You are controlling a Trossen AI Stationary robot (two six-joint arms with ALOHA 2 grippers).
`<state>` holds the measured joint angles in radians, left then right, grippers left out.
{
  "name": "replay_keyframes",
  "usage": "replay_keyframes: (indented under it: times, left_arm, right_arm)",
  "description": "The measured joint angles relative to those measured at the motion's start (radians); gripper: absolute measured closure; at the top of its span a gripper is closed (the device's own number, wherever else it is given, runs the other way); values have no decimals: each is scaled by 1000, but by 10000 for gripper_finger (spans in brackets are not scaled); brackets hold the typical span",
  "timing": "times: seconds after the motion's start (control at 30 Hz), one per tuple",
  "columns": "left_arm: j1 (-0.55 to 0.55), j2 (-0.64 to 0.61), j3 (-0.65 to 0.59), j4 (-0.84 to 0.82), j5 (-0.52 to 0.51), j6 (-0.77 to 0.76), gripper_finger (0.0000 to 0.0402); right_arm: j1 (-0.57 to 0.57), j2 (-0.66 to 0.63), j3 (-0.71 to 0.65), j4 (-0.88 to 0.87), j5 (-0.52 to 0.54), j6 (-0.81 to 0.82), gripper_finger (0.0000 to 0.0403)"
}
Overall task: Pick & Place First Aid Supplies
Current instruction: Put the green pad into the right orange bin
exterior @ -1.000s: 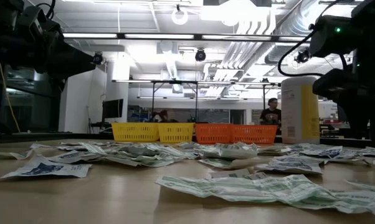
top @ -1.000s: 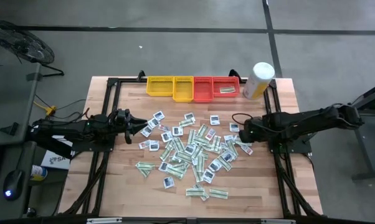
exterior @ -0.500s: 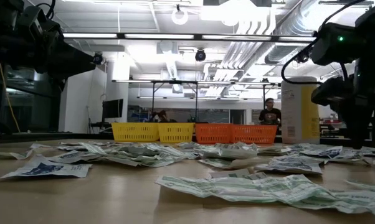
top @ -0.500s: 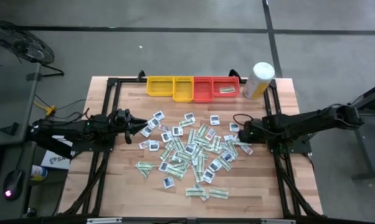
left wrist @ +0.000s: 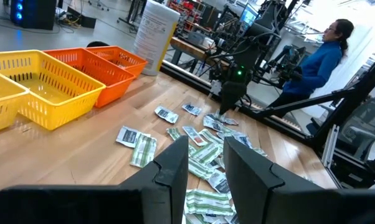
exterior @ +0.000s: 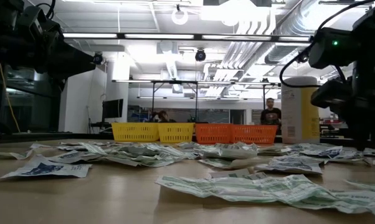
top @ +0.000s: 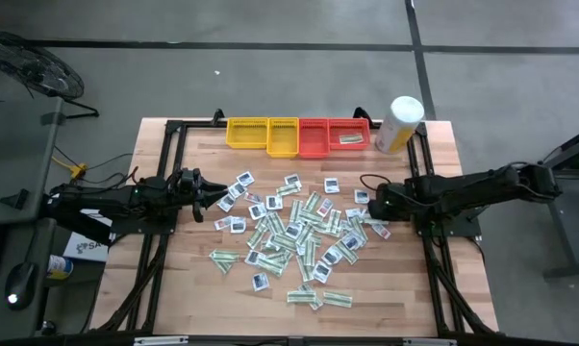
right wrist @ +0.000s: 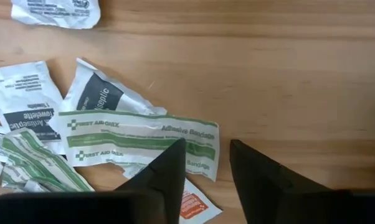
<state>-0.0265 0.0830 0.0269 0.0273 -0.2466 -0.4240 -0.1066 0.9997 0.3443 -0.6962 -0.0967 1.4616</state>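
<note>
While the right claw [top: 379, 205] hangs low over the right fringe of the packet pile [top: 294, 231], its fingers stand a little apart with bare wood showing in the gap, so it's pinching nothing. A white-and-green adhesive bandage strip [right wrist: 137, 139] lies flat just ahead of the fingertips, one end tucked under a finger, with a dark-centred towelette packet [right wrist: 100, 93] beside it. The rest of the pile is spread across the middle of the table [top: 198, 279]. Over by the left edge, the left claw [top: 222, 199] waits beside the pile, fingers slightly apart too, nothing between them.
</note>
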Motion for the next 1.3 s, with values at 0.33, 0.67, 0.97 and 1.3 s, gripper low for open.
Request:
replay_keyframes:
  times: [0.33,0.67,0.97,1.3]
  left_arm:
    - [0,0,0,0,0,0,300]
    - [0,0,0,0,0,0,300]
    - [0,0,0,0,0,0,300]
    - [0,0,0,0,0,0,300]
  right_arm:
    - [-1,1,-1,-21,-6,-5,372]
    - [-1,-2,20,-27,-8,-56,402]
    - [-1,-40,143,-113,26,-94,403]
    - [-20,-33,366,-282,178,-173,403]
